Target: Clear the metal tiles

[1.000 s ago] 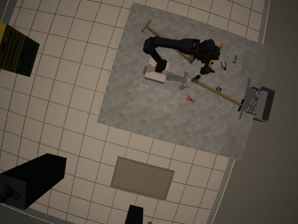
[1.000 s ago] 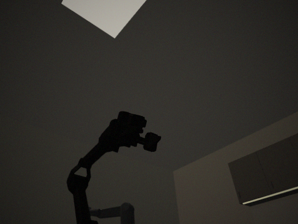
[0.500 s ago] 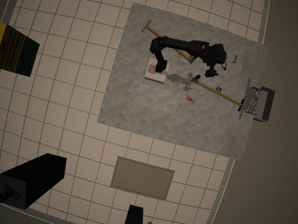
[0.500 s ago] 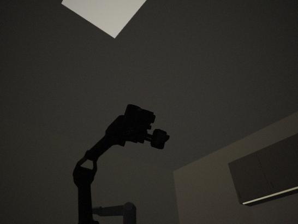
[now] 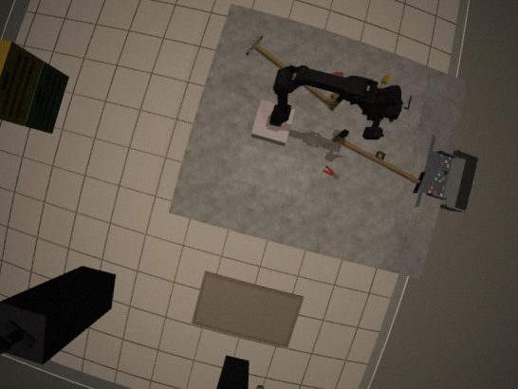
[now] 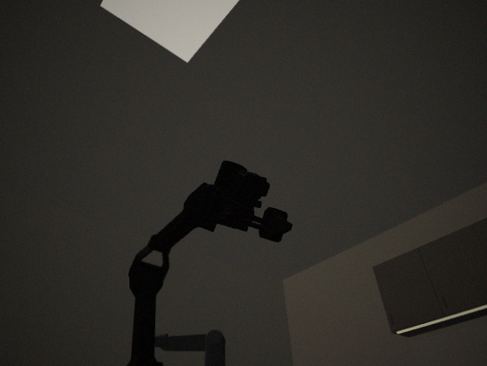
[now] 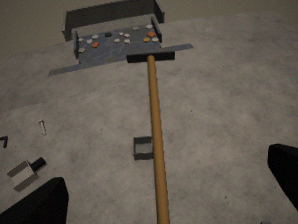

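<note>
The long scraper (image 5: 379,159) (image 7: 156,115) has a wooden handle and a wide black blade. It lies on the grey table, its blade at the near edge of the steel bench plate (image 5: 429,173) (image 7: 115,52). Several small white, orange and dark tiles lie spread over the plate. The dark catch box (image 5: 467,182) (image 7: 110,16) stands at the plate's far end; its inside is too dark to judge. My gripper (image 7: 171,172) is open and empty, above the scraper's handle, which runs between the two spread fingers in the wrist view. The handle's rear end is out of the wrist view.
A small dark square frame (image 5: 380,155) (image 7: 143,148) lies close beside the handle. Red pliers (image 5: 329,171) lie on the other side. A hex key (image 5: 409,103) (image 7: 4,141) and an orange-handled tool (image 5: 386,79) lie nearby. Another wooden-handled tool (image 5: 270,55) runs under the arm.
</note>
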